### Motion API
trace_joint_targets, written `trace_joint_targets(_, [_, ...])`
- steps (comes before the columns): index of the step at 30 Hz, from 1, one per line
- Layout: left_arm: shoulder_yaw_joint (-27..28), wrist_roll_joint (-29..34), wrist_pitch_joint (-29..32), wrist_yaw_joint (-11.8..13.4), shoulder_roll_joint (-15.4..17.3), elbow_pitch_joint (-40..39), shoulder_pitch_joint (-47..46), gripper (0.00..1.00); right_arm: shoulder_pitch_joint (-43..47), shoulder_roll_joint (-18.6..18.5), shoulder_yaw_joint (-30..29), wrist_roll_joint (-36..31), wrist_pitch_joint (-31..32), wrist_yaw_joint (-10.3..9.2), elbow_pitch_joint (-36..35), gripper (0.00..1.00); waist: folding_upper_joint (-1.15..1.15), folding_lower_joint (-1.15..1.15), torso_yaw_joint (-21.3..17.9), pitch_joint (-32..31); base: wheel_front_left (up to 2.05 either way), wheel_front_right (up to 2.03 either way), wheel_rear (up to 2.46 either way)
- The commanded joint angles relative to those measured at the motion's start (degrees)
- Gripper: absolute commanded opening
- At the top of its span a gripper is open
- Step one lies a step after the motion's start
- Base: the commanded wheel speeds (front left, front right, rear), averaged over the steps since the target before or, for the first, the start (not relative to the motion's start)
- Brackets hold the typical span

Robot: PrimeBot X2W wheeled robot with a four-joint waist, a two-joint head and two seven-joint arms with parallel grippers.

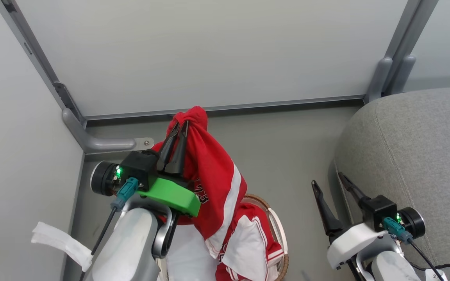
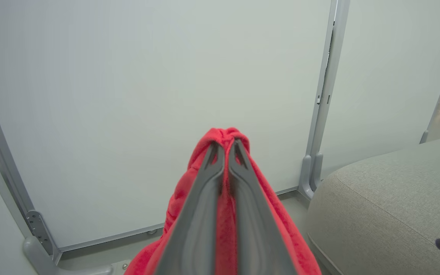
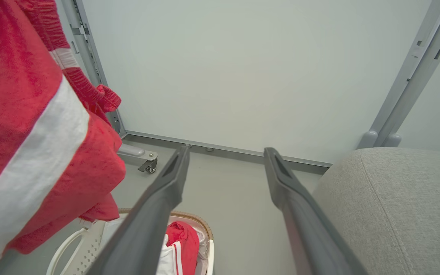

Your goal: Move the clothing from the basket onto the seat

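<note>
Left gripper (image 1: pixel 182 125) pinched shut on bunched red clothing (image 1: pixel 213 168), hanging limp above basket (image 1: pixel 285 267); likely soft, light, best held at gathered fold. Right gripper (image 1: pixel 327 179) fingers wide, empty, beside seat (image 1: pixel 416 148).

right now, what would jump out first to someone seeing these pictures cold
The red garment with a white stripe catches the eye first, bunched and hanging from the shut left gripper over the basket at centre. More red-and-white clothing lies in the basket below it. On the right, the big grey seat sits beside the open right gripper.
</note>
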Motion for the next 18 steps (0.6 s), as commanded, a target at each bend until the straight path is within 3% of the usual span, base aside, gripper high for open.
trace_joint_targets(1, [-0.19, -0.36, 0.02, 0.52, 0.10, -0.72, -0.93, 0.00, 0.88, -0.21, 0.69, 0.44, -0.14, -0.06, 0.16, 1.00, 0.00, 0.01, 0.53, -0.75, 0.00, 0.00, 0.00])
trace_joint_targets(7, [-2.22, -1.61, 0.02, 1.20, 0.10, -1.77, -1.11, 0.00, 0.35, -0.21, 8.66, 2.88, -0.14, -0.05, -0.26, 1.00, 0.00, 0.01, 1.05, -1.27, 0.00, 0.00, 0.00])
trace_joint_targets(13, [-3.82, -3.09, 0.02, 1.55, 0.11, -1.47, -1.23, 0.00, -3.96, -0.20, 20.06, 6.72, -0.13, -0.06, -1.50, 1.00, 0.00, 0.01, 1.79, -0.85, 0.00, 0.00, 0.00])
trace_joint_targets(18, [-5.15, -3.53, 0.02, 1.70, 0.11, -1.43, -1.56, 0.00, -8.70, -0.26, 26.25, 9.35, -0.14, -0.06, -0.53, 1.00, 0.00, 0.01, 2.63, -0.43, 0.00, 0.00, 0.00])
